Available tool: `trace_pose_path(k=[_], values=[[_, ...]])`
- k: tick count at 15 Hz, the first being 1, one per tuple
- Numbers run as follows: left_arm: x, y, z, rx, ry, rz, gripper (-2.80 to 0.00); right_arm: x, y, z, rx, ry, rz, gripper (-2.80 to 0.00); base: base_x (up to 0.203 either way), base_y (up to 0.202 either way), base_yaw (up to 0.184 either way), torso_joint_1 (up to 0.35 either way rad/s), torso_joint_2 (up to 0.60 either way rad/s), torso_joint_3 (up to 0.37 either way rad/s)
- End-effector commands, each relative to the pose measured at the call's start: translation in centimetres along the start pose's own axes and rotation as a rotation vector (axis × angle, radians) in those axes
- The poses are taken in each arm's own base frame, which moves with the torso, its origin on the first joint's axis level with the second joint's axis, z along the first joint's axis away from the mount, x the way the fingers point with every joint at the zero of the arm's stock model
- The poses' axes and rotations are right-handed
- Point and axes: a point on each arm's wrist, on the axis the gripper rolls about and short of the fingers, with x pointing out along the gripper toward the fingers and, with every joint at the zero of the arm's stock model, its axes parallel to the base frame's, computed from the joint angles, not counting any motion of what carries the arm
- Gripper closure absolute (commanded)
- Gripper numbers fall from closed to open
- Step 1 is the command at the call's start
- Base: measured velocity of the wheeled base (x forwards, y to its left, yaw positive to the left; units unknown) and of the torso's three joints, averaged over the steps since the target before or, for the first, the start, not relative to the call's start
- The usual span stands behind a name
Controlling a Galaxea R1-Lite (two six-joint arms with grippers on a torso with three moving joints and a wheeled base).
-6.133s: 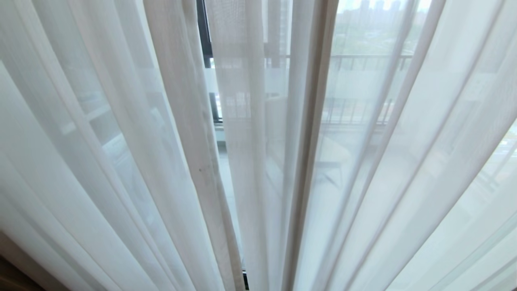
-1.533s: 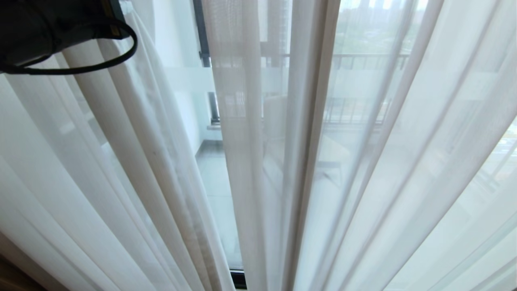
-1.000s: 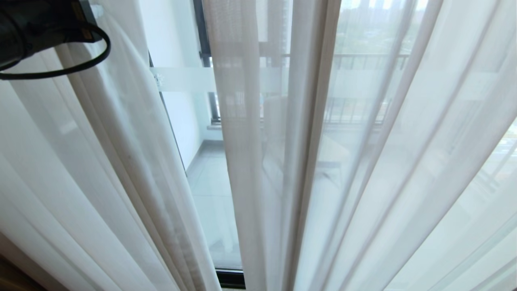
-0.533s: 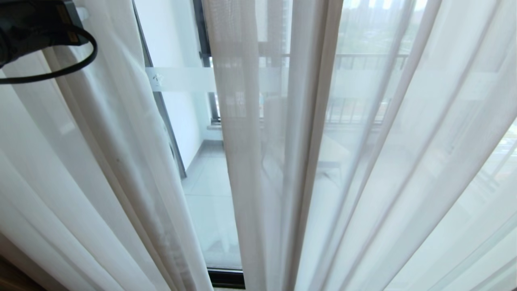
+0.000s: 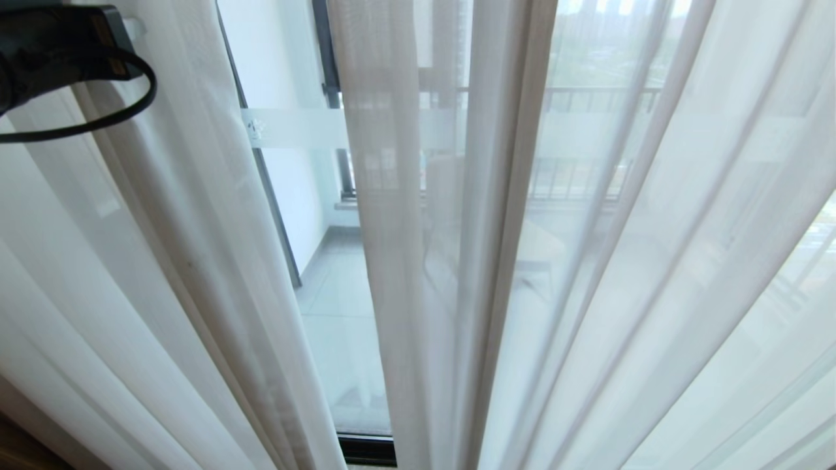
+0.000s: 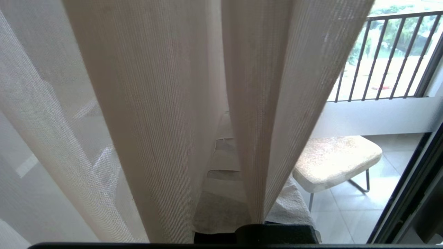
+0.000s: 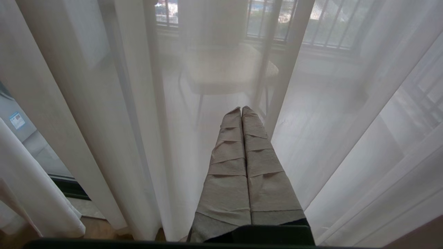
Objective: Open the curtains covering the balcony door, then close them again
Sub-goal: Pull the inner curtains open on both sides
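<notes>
The curtains here are white sheer panels. The left panel [image 5: 163,261] is drawn aside toward my left arm's wrist [image 5: 59,52], high at the left. The right panel [image 5: 588,261] hangs in folds over the rest. Between them the balcony door [image 5: 307,196] shows its glass, a black frame bar and a frosted band [image 5: 294,127]. My left gripper [image 6: 235,131] is shut on a fold of sheer curtain [image 6: 258,193], which covers most of its taped fingers. My right gripper [image 7: 241,110] is shut on nothing, low in front of the right panel.
A cushioned chair [image 6: 339,162] stands on the tiled balcony behind the glass, before a black railing [image 6: 380,58]. The door's black bottom track [image 5: 369,449] runs along the floor. Wooden floor [image 5: 19,454] shows at the lower left.
The left arm has drawn the left panel further left, and the gap has widened to show the black frame bar and more glass. In the last half second it has hardly moved.
</notes>
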Motion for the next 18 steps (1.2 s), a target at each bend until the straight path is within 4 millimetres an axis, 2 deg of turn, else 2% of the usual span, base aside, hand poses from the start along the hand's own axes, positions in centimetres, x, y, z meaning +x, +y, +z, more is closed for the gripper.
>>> trace_pose_path(k=[1, 6, 18], values=[[0.04, 0.0, -0.05, 0.001, 0.001, 0.0, 0.0, 0.0, 0.0, 0.0, -0.001, 0.0, 0.001, 0.0, 0.0, 0.0, 0.0, 0.0, 0.0, 0.0], [0.07, 0.02, -0.39, 0.001, 0.011, 0.001, 0.0, 0.0, 0.0, 0.0, -0.001, 0.0, 0.001, 0.0, 0.002, 0.036, -0.002, -0.001, 0.0, 0.0], [-0.22, 0.07, -0.27, 0.0, 0.008, 0.003, 0.0, 0.0, 0.0, 0.0, -0.001, 0.0, 0.001, 0.0, 0.0, 0.188, 0.001, 0.002, 0.0, 0.002]])
